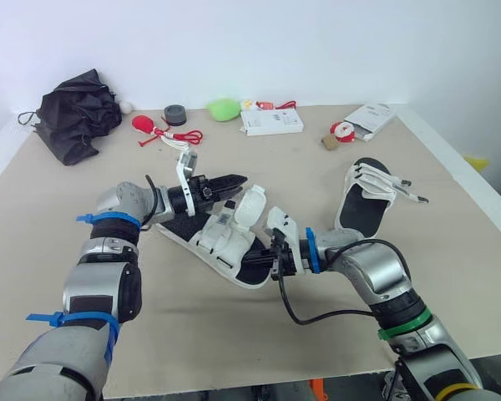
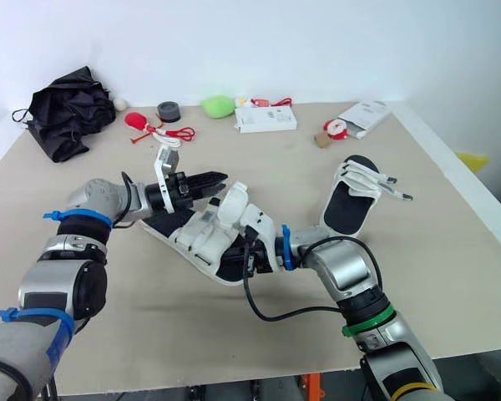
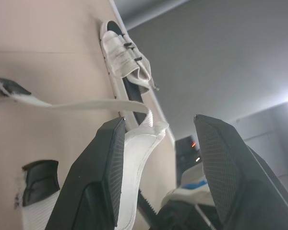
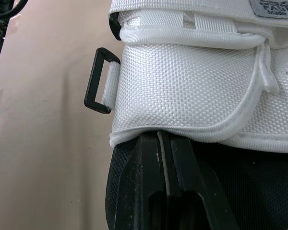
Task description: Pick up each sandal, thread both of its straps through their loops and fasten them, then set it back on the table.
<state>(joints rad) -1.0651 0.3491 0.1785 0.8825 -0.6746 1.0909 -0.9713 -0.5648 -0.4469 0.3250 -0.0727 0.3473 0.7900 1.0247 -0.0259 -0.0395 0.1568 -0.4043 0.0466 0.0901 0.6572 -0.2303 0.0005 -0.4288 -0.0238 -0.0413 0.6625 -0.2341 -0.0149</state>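
Observation:
A white sandal with a black sole (image 1: pixel 225 238) lies at the table's middle, its straps loose and flipped up. My left gripper (image 1: pixel 238 182) reaches in over its far side, open, and one white strap (image 3: pixel 139 143) rests against one of its fingers (image 3: pixel 105 167). At the sandal's near end my right gripper (image 1: pixel 271 255) is shut, its tips tucked under the edge of the white woven upper (image 4: pixel 182 86), beside a black strap loop (image 4: pixel 98 81). The second sandal (image 1: pixel 369 196) lies to the right, with its straps hanging loose.
Along the back of the table (image 1: pixel 50 334) sit a black drawstring bag (image 1: pixel 77 113), a red toy with cord (image 1: pixel 150 125), a tape roll (image 1: pixel 174 114), a green object (image 1: pixel 224 109), a white box (image 1: pixel 271 122) and a booklet (image 1: pixel 369 119). The table's right edge runs close behind the second sandal.

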